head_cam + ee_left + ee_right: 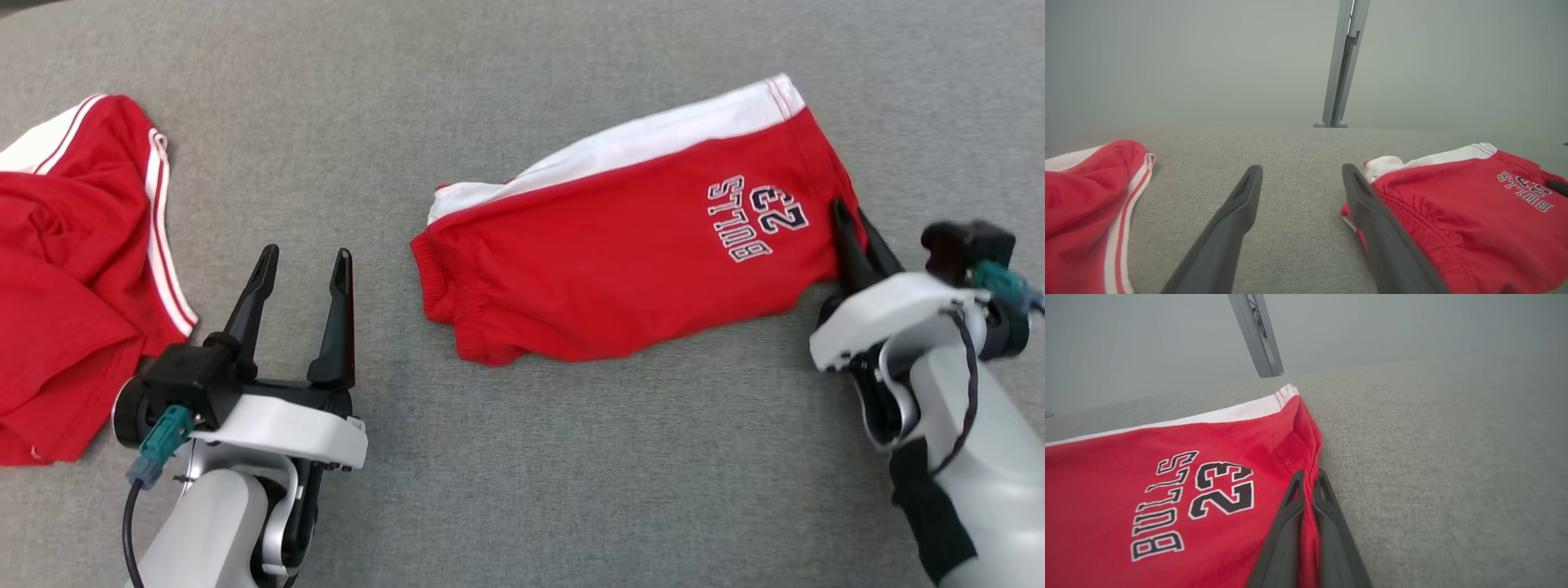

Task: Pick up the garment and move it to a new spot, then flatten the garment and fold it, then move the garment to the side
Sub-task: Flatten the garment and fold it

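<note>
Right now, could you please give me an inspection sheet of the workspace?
Surface: grey fabric surface, flat, no stains seen.
Job's things: red shorts printed BULLS 23, white band along the far side, lying right of centre, apparently folded.
Clutter: second red garment with white stripes, crumpled at the left edge.
End effectors: left end effector open, over bare surface between the two garments; right end effector shut on the shorts' right-hand hem.
Cables: left-wrist cable, black with a teal plug; right-wrist cable, black, looped along the arm.
Surroundings: metal post beyond the far edge, plain grey wall behind it.
</note>
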{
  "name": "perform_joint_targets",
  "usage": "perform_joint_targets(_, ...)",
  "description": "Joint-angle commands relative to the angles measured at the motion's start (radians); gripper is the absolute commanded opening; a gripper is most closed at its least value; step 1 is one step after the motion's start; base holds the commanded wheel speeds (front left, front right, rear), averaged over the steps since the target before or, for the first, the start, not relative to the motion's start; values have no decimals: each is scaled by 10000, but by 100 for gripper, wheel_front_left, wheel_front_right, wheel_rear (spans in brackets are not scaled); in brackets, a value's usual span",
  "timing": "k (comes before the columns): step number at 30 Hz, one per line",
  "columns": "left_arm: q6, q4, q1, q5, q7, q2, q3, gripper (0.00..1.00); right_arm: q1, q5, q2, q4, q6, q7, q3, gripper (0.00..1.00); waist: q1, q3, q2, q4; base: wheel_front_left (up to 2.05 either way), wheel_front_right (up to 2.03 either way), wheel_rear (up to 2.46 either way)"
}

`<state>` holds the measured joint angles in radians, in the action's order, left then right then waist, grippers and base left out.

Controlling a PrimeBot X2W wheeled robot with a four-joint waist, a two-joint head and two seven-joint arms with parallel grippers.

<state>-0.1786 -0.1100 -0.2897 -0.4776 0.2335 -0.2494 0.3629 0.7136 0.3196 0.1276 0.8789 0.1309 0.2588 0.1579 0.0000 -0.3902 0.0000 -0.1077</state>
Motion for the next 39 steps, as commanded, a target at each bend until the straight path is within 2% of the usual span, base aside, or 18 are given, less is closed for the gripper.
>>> perform_joint_targets(1, -59, 39, 152, -57, 3, -102, -56, 100, -561, 156, -27, -260, -2, 70, -124, 0, 0, 203, 0, 199, 0, 0, 0)
perform_joint_targets(11, -258, 286, 541, -58, -274, -318, -34, 100, -3590, -23, -465, -3270, 0, 77, -1302, 0, 0, 797, 0, 779, 0, 0, 0)
perform_joint_targets(18, -330, 447, 776, -103, -448, -411, 61, 100, -4312, -107, -670, -3700, -2, 79, -1707, 0, 0, 1107, 0, 993, 0, 0, 0)
perform_joint_targets(25, -313, 530, 705, -99, -559, -381, 242, 100, -3977, -302, -720, -3657, 0, 74, -1713, 0, 0, 1206, 0, 922, 0, 0, 0)
perform_joint_targets(30, -348, 585, 660, -97, -539, -388, 272, 100, -3477, -279, -746, -4391, 0, 77, -1118, 0, 0, 1181, 0, 809, 0, 0, 0)
perform_joint_targets(35, -361, 556, 570, -121, -521, -330, 326, 100, -3079, 218, -746, -5690, 0, 23, 622, 0, 0, 1195, 0, 663, 0, 0, 0)
perform_joint_targets(39, -349, 528, 549, -140, -499, -280, 368, 100, -2771, 665, -737, -6086, 0, -114, 1739, 0, 0, 1184, 0, 576, 0, 0, 0)
